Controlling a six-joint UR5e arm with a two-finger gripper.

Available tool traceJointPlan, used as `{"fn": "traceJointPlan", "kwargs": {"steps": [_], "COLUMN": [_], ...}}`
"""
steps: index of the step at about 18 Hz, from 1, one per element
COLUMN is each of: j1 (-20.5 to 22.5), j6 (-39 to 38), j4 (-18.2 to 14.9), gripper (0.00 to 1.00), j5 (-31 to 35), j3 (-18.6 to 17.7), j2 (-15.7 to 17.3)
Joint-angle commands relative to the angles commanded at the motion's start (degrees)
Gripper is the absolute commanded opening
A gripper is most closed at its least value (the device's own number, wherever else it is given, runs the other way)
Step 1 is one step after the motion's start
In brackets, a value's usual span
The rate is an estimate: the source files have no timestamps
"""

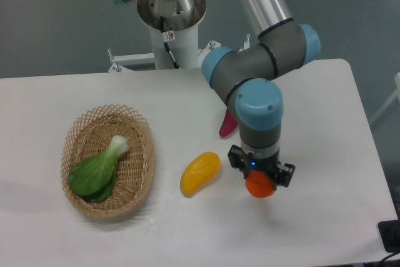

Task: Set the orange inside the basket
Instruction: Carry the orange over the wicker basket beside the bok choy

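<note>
The orange (260, 186) is a small round orange-red fruit at the right of the table, held up off it in my gripper (260, 179). The gripper points straight down over it and its body covers the orange's top half. The fingers are visible on both sides of the orange, closed on it. The basket (141, 173) is an oval tan wicker basket at the left of the table, well away from the gripper. A green leafy bok choy (97, 170) lies inside it.
An elongated yellow-orange mango-like fruit (200, 172) lies between the basket and the gripper. A pink-magenta object (225, 126) shows partly behind the arm. The robot base (172, 23) stands at the table's back edge.
</note>
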Motion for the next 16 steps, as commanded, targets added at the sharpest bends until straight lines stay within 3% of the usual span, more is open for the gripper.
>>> {"fn": "traceJointPlan", "kwargs": {"steps": [6,9,16], "j1": [-5.5,-8.6,-15.6], "j6": [-5.3,-6.5,-9.8], "j4": [-0.4,-3.0,-3.1], "gripper": [0.45,0.45,0.45], "j5": [0.2,0.2,0.4], "j3": [-0.9,-1.1,-2.5], "j2": [0.8,1.5,2.1]}}
